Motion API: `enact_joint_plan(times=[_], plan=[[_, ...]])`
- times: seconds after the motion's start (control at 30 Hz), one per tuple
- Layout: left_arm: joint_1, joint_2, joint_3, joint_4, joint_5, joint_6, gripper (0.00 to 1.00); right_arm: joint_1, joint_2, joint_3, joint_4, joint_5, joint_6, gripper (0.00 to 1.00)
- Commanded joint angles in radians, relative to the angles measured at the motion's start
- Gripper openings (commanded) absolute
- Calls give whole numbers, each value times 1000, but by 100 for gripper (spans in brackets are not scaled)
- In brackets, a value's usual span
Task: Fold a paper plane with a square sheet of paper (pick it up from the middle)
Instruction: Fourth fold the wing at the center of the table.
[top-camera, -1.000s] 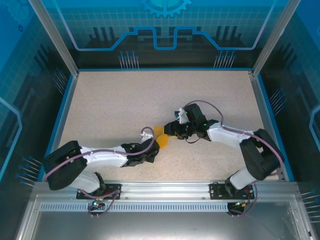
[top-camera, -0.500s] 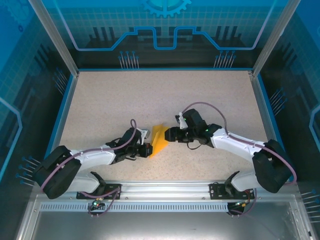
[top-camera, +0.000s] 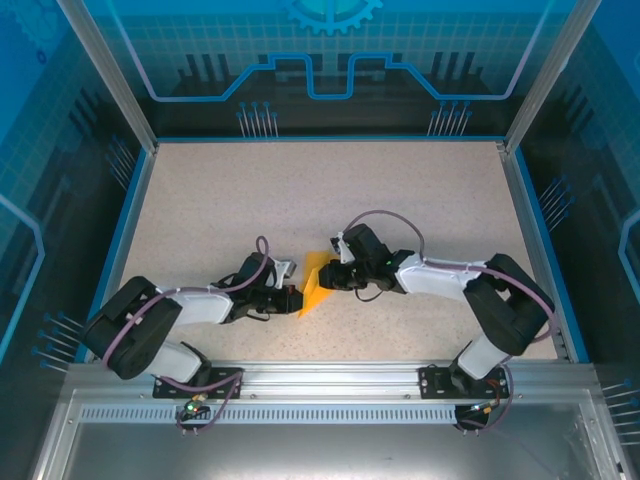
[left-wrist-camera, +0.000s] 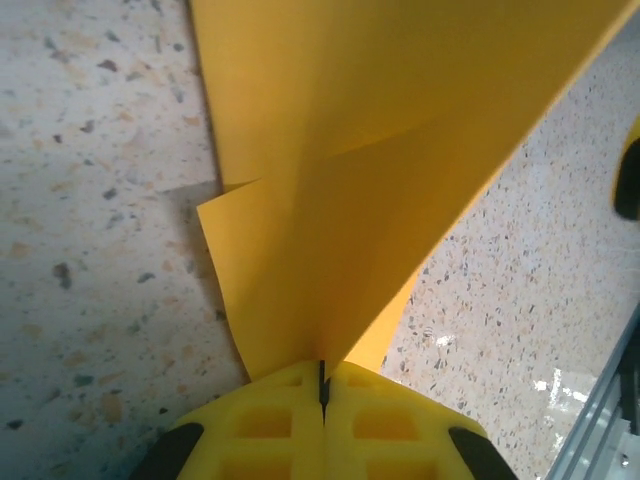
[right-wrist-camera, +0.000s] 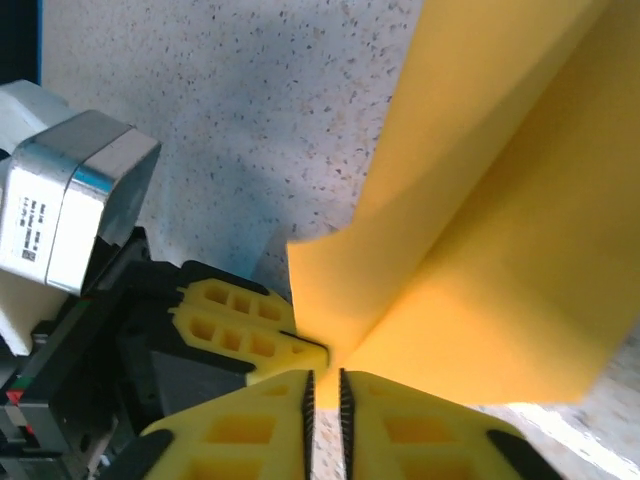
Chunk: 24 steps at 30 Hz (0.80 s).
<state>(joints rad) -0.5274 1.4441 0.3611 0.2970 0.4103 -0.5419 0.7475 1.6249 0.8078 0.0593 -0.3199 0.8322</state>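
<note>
Orange-yellow sheet of paper (top-camera: 316, 282), folded, sits at the middle-front of the speckled table (top-camera: 400, 190) in the overhead shot. It's caught between the two arms, with the left gripper (top-camera: 297, 298) at its near-left corner and the right gripper (top-camera: 330, 277) on its right edge.

Left wrist cam: the yellow fingers (left-wrist-camera: 270, 420) are squeezed flat together and the paper fans out from the seam, so that claw's clamped on it.

Right wrist cam: the jaws are down to a thin slit with the paper's fold tucked into it, but it's still closing, not pinching yet. The left claw's fingertip is just beside.
</note>
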Motion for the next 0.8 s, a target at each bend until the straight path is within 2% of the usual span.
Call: enact_joint_plan(times=[0.0,0.2,0.47,0.67,0.77], plan=[[35,27,-24,17,33,-33,0,1,50,47,113,-100,33,13],[40,58,2,-15,65,-11,0,-5,151,105,160,-150,65,10],[66,39,-2,-38,78,-3,0,-33,224,128,171,-130,76,10],[68,33,-7,-45,80,-4,0,-57,258,126,239,-186,84,11],[76,42,-6,-40,89,-18,0,-57,240,148,158,-161,61,12]])
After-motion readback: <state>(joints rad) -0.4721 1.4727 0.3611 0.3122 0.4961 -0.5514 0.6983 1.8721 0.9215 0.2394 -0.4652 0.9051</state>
